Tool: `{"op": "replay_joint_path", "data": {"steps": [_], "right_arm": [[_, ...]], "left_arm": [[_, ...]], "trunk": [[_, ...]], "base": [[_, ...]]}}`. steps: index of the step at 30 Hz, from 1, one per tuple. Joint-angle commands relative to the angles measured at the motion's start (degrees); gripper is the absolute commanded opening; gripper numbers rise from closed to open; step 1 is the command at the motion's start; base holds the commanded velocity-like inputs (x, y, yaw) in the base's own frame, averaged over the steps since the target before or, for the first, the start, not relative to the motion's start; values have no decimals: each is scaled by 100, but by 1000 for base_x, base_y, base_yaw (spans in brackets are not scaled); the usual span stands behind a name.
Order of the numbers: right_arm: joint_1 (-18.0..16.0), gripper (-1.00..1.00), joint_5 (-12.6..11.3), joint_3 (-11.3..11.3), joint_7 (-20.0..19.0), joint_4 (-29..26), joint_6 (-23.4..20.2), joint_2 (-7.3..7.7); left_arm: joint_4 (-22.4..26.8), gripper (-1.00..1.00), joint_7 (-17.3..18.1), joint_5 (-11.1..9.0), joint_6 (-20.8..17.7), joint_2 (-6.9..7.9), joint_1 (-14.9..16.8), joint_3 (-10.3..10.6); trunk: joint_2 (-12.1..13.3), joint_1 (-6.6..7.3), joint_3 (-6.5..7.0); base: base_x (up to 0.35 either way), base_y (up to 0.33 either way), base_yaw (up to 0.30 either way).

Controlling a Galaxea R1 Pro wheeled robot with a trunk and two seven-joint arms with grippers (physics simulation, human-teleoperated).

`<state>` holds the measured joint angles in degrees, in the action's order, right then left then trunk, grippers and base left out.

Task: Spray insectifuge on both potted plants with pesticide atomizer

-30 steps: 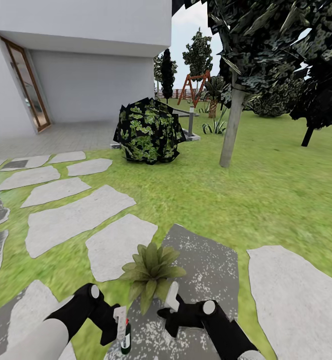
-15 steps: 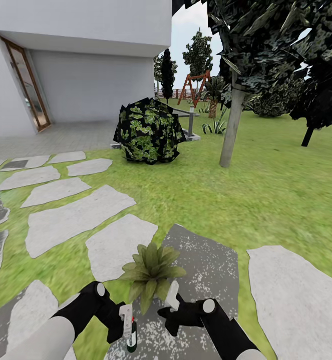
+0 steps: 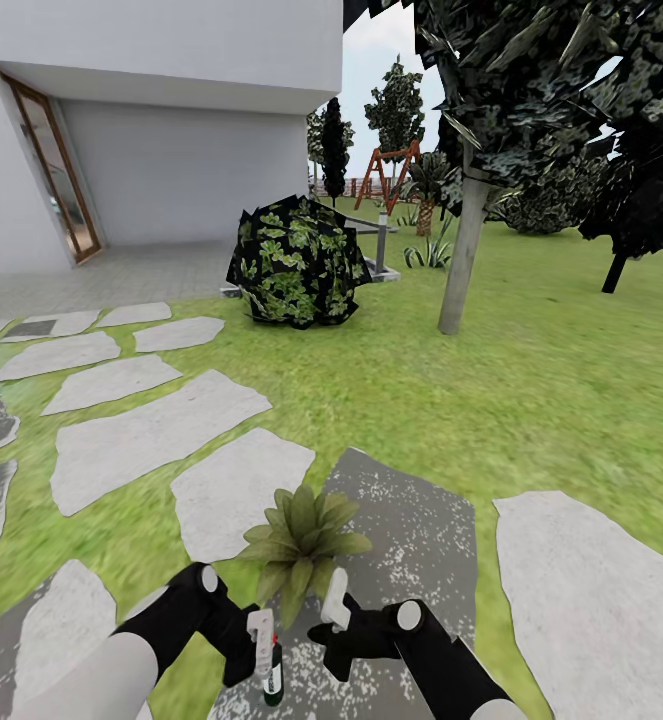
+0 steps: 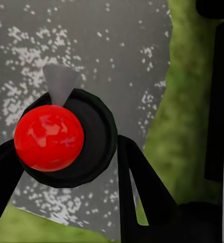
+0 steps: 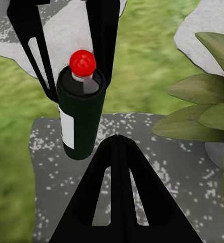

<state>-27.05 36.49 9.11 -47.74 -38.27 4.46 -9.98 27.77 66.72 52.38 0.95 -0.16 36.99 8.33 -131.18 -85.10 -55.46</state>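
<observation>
Atomizer held beside a potted plant.
Left gripper (image 3: 256,650) pinches the pesticide atomizer (image 3: 268,662) upright at lower centre, near the potted plant (image 3: 301,545); right gripper (image 3: 331,612), state unclear.

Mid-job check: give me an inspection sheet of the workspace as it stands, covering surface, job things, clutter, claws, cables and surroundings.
Surface: lawn with grey stepping stones.
Job's things: pesticide atomizer, upright in the left claw, red cap seen from the wrist views; one potted plant just ahead of both claws, on a speckled stone.
Clutter: nothing seen.
Claws: left claw shut on the atomizer; right claw empty, fingers beside the plant, opening unclear.
Cables: nothing seen.
Surroundings: leafy bush, tree trunk, white house with door, swing frame.
</observation>
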Motion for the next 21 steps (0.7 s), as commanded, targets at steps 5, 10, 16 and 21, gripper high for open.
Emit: {"op": "replay_joint_path", "data": {"steps": [5, 10, 16, 21], "right_arm": [[-2, -100, 53, -6, -8, -5, 46, -2], [-2, -100, 55, -6, -8, -5, 46, -2], [-2, -100, 51, -1, -8, -5, 46, -2], [-2, -100, 51, 3, -8, -5, 46, -2]], "left_arm": [[9, -100, -1, 33, -18, -90, 2, 10], [12, -100, -22, 34, -219, -175, 5, 11], [13, -100, -42, 36, -245, -230, 30, 11], [9, -100, -45, 36, -244, -238, 45, 11]], "trunk": [[-2, 1, -5], [-2, 1, -5], [-2, 1, -5], [-2, 1, -5]], "base": [[0, 0, 0], [0, 0, 0], [0, 0, 0], [0, 0, 0]]}}
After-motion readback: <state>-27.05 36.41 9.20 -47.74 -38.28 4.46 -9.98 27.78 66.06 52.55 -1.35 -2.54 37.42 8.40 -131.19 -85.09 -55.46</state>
